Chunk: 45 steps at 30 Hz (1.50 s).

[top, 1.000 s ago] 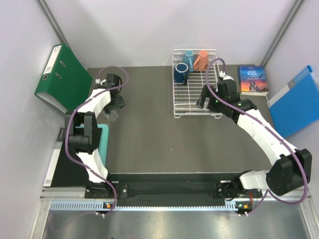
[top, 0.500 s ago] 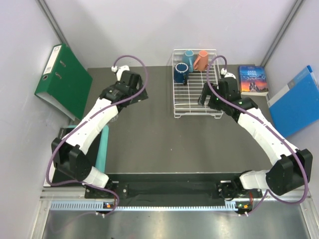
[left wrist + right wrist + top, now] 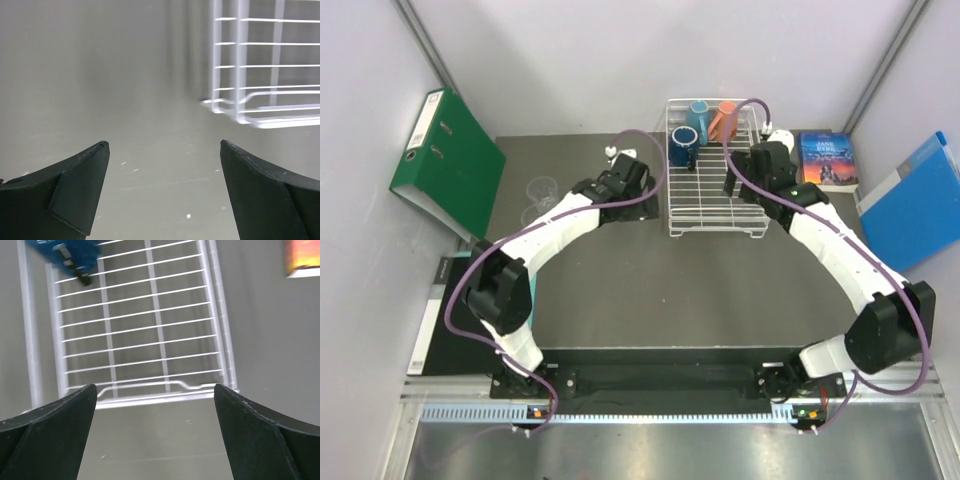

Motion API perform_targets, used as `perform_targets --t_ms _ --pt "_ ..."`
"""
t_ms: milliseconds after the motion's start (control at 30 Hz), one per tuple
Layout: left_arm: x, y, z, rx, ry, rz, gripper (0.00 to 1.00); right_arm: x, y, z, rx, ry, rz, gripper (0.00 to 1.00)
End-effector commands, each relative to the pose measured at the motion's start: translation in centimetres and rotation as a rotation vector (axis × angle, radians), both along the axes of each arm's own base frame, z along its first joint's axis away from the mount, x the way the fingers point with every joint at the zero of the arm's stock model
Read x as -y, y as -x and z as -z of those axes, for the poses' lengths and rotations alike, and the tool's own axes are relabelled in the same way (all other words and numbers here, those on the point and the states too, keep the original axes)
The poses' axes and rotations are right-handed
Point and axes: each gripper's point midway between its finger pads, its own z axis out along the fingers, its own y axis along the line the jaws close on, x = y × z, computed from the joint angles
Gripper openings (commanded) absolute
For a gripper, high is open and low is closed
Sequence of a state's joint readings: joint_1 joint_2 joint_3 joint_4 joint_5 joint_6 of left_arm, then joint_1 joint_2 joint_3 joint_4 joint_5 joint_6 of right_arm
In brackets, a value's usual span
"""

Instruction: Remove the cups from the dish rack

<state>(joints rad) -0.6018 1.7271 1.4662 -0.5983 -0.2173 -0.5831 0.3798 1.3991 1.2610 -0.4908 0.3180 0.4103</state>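
The white wire dish rack (image 3: 715,195) stands at the back of the table. At its far end are a dark-blue mug (image 3: 682,148), a light-blue mug (image 3: 698,113) and an orange mug (image 3: 725,121). Two clear glasses (image 3: 540,190) stand on the table at the left. My left gripper (image 3: 642,188) is open and empty just left of the rack; its wrist view shows the rack corner (image 3: 250,107) ahead of the gripper (image 3: 165,165). My right gripper (image 3: 732,184) is open and empty above the rack (image 3: 140,330), its own view (image 3: 155,405) showing the dark-blue mug (image 3: 70,255) ahead.
A green binder (image 3: 445,155) leans at the back left. A book (image 3: 828,160) lies right of the rack and shows in the right wrist view (image 3: 302,257). A blue folder (image 3: 915,205) sits at the right edge. A teal object (image 3: 527,300) lies near the left arm's base.
My left arm has swung right, from the glasses at the left to the rack's left side. My right gripper has moved farther back over the rack.
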Motion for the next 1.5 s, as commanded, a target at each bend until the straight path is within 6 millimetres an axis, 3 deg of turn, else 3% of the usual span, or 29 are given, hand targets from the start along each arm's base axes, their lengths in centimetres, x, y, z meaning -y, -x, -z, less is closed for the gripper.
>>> perform_targets --t_ms 0,167,200,367,433,467,700,833,933,967,1067,1233,1267,1333,1367,1400,1467 --pt "3.6 -3.4 -4.6 0.154 0.106 0.040 0.96 2.8 -2.2 -2.8 0.069 0.115 0.121 0.99" --pt "5.9 -6.3 -6.0 0.185 0.135 0.043 0.95 4.7 -5.1 -0.4 -0.026 0.101 0.209 0.97" --pt "5.9 -6.8 -4.8 0.170 0.114 0.034 0.95 5.0 -5.5 0.1 -0.038 0.094 0.230 0.96" --pt "5.1 -9.6 -3.4 0.209 0.055 -0.049 0.97 7.2 -8.4 2.7 -0.091 0.091 0.298 0.95" --pt "5.6 -10.4 -2.3 0.196 0.070 -0.049 0.97 7.8 -9.3 2.8 -0.103 0.080 0.313 0.95" --pt "5.9 -10.7 -2.5 0.200 0.084 -0.046 0.97 8.5 -9.9 3.9 -0.122 0.081 0.329 0.95" --pt "7.1 -11.3 0.4 0.149 0.093 -0.023 0.96 8.9 -10.9 7.7 -0.194 0.062 0.313 0.92" --pt "7.3 -11.3 0.7 0.153 0.093 -0.010 0.95 8.2 -11.1 9.5 -0.231 0.044 0.286 0.89" --pt "7.6 -11.2 1.0 0.146 0.096 0.007 0.91 7.8 -11.0 10.5 -0.256 0.028 0.266 0.76" --pt "7.6 -11.2 1.2 0.140 0.096 0.010 0.84 7.6 -11.0 10.7 -0.260 0.023 0.262 0.67" --pt "7.8 -11.0 1.9 0.121 0.097 0.023 0.72 7.3 -10.6 11.6 -0.281 0.014 0.250 0.55" --pt "8.2 -10.5 3.3 0.071 0.099 0.044 0.57 6.9 -9.9 12.7 -0.308 -0.002 0.232 0.41" --pt "8.6 -10.4 3.9 0.055 0.103 0.057 0.53 6.9 -9.8 12.8 -0.308 -0.006 0.231 0.32" --pt "8.8 -10.2 4.3 0.041 0.106 0.070 0.25 6.8 -9.3 13.1 -0.314 -0.010 0.226 0.20" --pt "8.9 -10.1 4.4 0.038 0.108 0.076 0.14 6.8 -9.1 13.1 -0.316 -0.010 0.227 0.07" --pt "8.9 -10.0 4.4 0.032 0.111 0.081 0.00 6.9 -8.6 13.7 -0.329 -0.006 0.227 0.00" --pt "8.8 -9.6 4.6 0.022 0.111 0.089 0.00 6.9 -8.3 13.2 -0.308 -0.014 0.229 0.00"
